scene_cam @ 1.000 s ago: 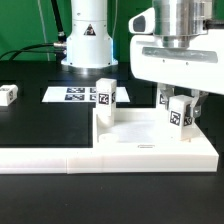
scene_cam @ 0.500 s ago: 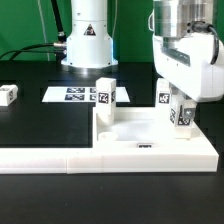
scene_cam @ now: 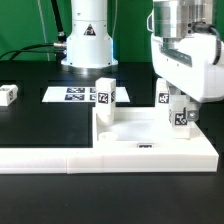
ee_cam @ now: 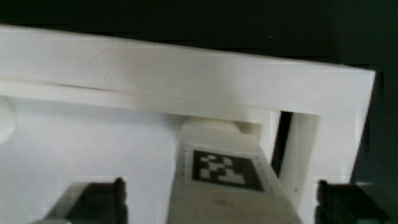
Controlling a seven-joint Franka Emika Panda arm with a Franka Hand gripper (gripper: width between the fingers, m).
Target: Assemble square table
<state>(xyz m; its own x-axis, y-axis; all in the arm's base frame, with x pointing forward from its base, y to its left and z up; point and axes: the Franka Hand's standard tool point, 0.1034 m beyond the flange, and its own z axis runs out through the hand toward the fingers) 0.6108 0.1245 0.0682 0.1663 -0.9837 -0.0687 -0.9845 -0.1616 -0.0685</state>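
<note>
Because the leg (scene_cam: 179, 117) stood upright on the tabletop (scene_cam: 135, 132) near its corner at the exterior view's right, apparently seated, the gripper (ee_cam: 221, 204) hung over it, jaws apart, touching neither side; a second leg (scene_cam: 105, 96) stood upright toward the left.

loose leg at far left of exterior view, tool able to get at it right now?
Probably yes. The loose leg lies alone on the black table, nothing above it, and the tool stands open astride a second leg, gripping nothing. Reach that far is unconfirmed.
</note>
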